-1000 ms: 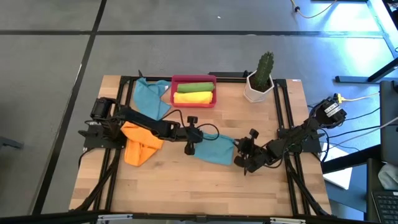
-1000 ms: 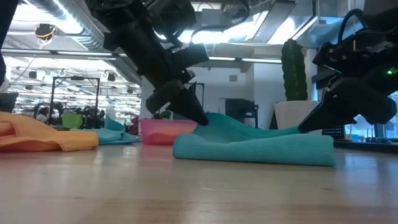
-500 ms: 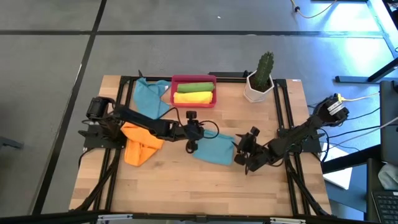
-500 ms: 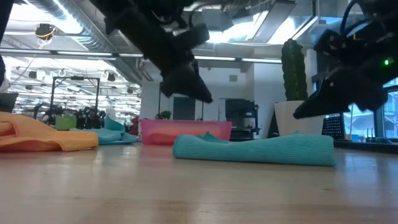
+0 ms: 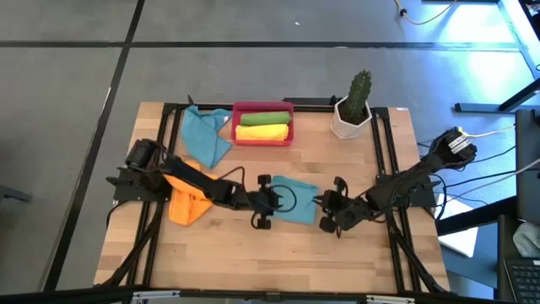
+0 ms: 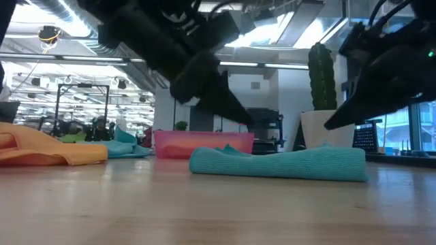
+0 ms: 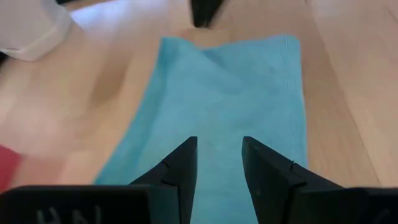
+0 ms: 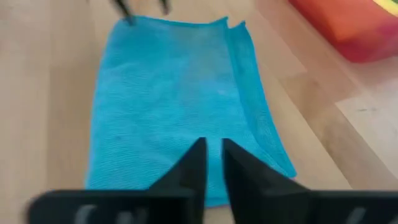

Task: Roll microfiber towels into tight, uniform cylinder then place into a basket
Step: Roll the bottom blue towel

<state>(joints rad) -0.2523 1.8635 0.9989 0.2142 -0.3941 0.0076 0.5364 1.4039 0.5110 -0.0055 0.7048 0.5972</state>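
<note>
**Folded teal towel waits between two lifted claws**

A teal-blue microfiber towel (image 5: 293, 198), folded into a flat band, lies on the pale wooden surface (image 5: 253, 262) near its middle. The left claw (image 7: 217, 163) hangs over one short end with its fingers parted and nothing between them; the right claw (image 8: 211, 163) hangs over the opposite end, fingers nearly together and empty. In the low view both are clear of the cloth.

The small red plastic basket (image 5: 262, 135) at the far edge already holds a green roll (image 5: 263, 118) and a yellow roll (image 5: 262, 132). An orange cloth (image 5: 190, 199) and another teal cloth (image 5: 206, 135) lie loose on the left.

Judging by this, rolling is the step in hand but not begun. The next move likely calls for pinching one edge low and turning it evenly.
</note>
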